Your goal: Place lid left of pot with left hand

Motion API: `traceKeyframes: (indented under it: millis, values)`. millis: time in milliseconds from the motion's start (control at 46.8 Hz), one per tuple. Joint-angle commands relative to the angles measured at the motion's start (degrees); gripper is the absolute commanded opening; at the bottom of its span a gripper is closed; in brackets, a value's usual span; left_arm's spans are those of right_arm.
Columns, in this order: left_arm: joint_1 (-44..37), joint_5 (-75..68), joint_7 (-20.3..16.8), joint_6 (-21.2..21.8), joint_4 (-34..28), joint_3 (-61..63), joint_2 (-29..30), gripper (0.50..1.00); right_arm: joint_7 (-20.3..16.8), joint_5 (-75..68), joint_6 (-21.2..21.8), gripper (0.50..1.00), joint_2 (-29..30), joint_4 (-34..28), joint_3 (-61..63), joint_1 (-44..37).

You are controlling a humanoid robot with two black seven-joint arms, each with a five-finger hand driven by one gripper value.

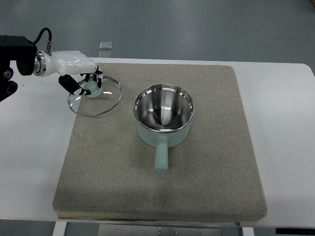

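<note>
A white table [29, 162] carries a square grey felt mat [206, 177], and near the middle of the mat stands a pale mint-green pot [163, 118] with a bright steel inside, its rim open to the camera and its stubby mint handle [161, 156] pointing toward the near edge. To the left of the pot, well clear of it, a round glass lid [95, 97] with a metal rim sits at the mat's far left corner, its left edge hanging slightly over the border of the mat onto the table; whether it rests flat or is lifted a little cannot be told from this steep angle. The left hand [86, 81], at the end of a white forearm with a black and metal wrist joint reaching in from the picture's left edge, is over the centre of the lid, its dark fingers [93, 77] curled down around the lid's mint-green knob [94, 88] and closed on it. The right arm does not show. Beyond the mat's far edge a small clear square object [106, 45] lies at the table's border against the grey floor [197, 24]. No brand, label or writing can be read on the pot, the lid, the mat or the hand.
</note>
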State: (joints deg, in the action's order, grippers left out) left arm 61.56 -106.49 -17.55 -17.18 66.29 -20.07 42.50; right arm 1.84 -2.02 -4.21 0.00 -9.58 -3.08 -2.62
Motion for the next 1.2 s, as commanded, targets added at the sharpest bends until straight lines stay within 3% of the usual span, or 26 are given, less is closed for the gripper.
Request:
traceKeyframes:
  millis: [0,598,854,940,1174]
  values:
    - [-0.7,0.0,0.0,0.6,-0.9,0.0,-1.1,0.5,0.0,0.0,0.0,0.921,0.0,0.0,0.0,0.0]
    - [-1.2,0.0,0.0,0.7,-2.5,1.1,-3.1,0.501,0.0,0.0,0.1,0.921,0.0,0.0,-0.1,0.0]
    - [-1.2,0.2,0.0,0.7,-2.3,1.1,-3.0,0.788,0.0,0.0,0.0,0.921,0.0,0.0,0.0,0.0]
    - [-1.1,0.8,0.0,0.7,-2.1,0.9,-2.9,0.968,0.0,0.0,0.1,0.921,0.0,0.0,0.0,0.0]
    - [-0.7,7.5,0.0,2.7,-2.5,0.4,-2.3,0.994,0.0,0.0,0.0,0.921,0.0,0.0,0.0,0.0]
